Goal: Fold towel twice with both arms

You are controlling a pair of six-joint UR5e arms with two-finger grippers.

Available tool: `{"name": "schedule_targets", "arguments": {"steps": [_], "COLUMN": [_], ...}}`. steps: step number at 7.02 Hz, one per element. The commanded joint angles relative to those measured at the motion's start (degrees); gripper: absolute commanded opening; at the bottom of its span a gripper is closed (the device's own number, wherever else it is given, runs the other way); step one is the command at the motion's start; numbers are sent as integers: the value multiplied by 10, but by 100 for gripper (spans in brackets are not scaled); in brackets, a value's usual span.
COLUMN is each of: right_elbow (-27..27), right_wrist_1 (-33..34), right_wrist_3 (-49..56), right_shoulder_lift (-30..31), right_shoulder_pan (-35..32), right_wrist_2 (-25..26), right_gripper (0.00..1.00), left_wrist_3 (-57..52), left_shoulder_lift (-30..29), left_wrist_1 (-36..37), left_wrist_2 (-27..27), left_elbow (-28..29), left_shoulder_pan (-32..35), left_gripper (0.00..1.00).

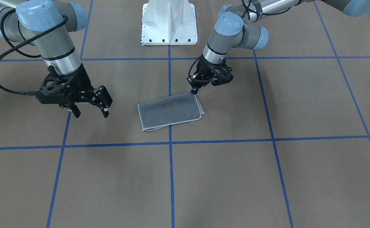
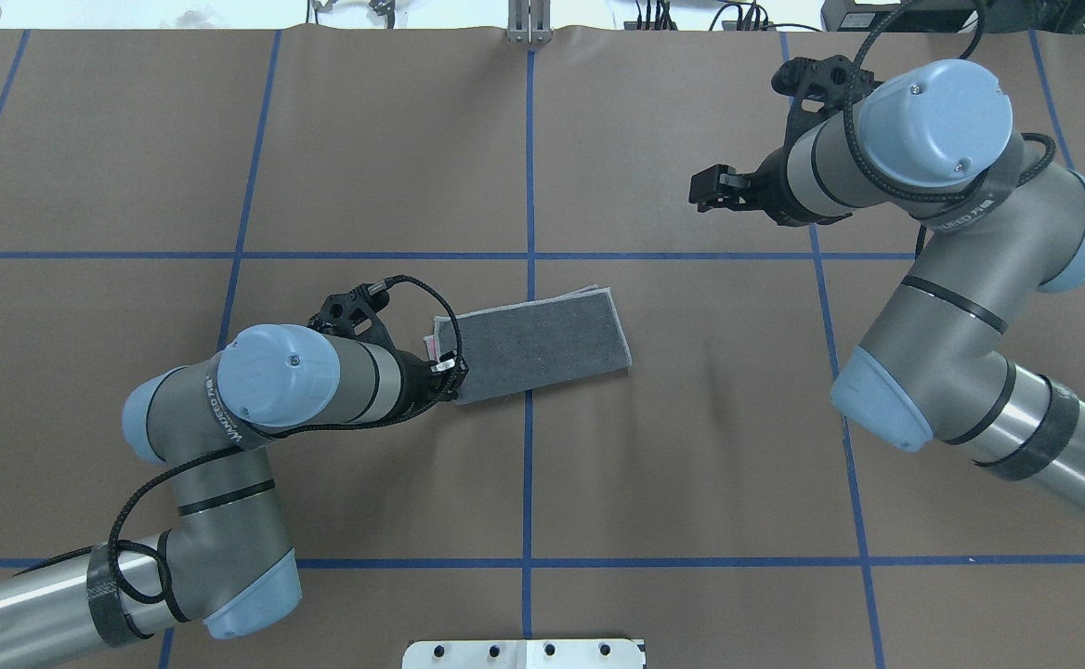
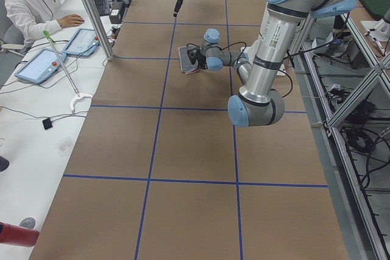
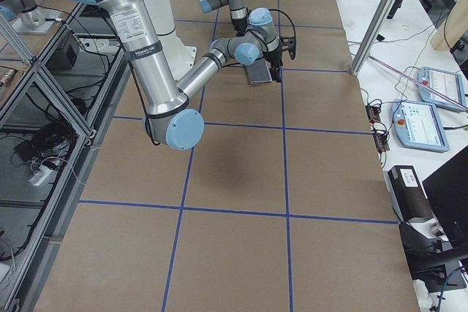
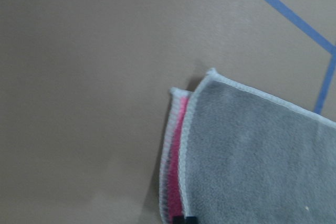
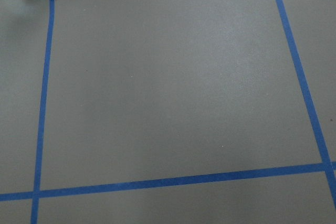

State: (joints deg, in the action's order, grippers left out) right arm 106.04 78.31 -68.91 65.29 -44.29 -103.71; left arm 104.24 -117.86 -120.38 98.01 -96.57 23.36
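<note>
Lying about midway across the counter (image 1: 267, 177), well clear of all four edges, the towel (image 1: 170, 110) is a single piece, doubled over once so that it shows two layers: grey on top, with a thin pink strip peeking out along one short end where the layers do not quite match. It looks light, soft and limp, terry that will probably sag and drape once lifted, and the top layer could slide over the lower one. I would take both layers together at the two corners of one short end, where the pale hem gives a firmer bite. There are two arms, each with one pair of fingers. The left fingers (image 1: 195, 89) are drawn close together at a corner of that short end, seemingly nipping the hem there, though the towel lies flat. The right fingers (image 1: 75, 112) stand spread wide and hold nothing, hovering above bare counter well apart from the towel, toward the counter's edge on the robot's right
</note>
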Motion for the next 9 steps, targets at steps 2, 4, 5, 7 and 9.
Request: {"name": "schedule_targets", "arguments": {"steps": [2, 4, 5, 7, 9], "right_elbow": [1, 2, 4, 4, 4], "right_wrist_1": [0, 0, 0, 0, 0], "right_wrist_3": [-1, -4, -5, -5, -5], "right_shoulder_lift": [1, 1, 2, 2, 1], "right_shoulder_pan": [-1, -1, -1, -1, 0], "right_wrist_2": [0, 0, 0, 0, 0], "right_gripper": [100, 100, 100, 100, 100], "left_wrist_3": [1, 1, 1, 1, -1], "left_shoulder_lift": [-35, -60, -66, -91, -97], "left_wrist_1": [2, 4, 5, 7, 7], "left_wrist_2": [-30, -32, -31, -30, -31], "left_elbow": [-12, -10, -8, 2, 6], "left_shoulder_pan": [-79, -103, -104, -105, -106], "left_gripper": [0, 0, 0, 0, 20]}}
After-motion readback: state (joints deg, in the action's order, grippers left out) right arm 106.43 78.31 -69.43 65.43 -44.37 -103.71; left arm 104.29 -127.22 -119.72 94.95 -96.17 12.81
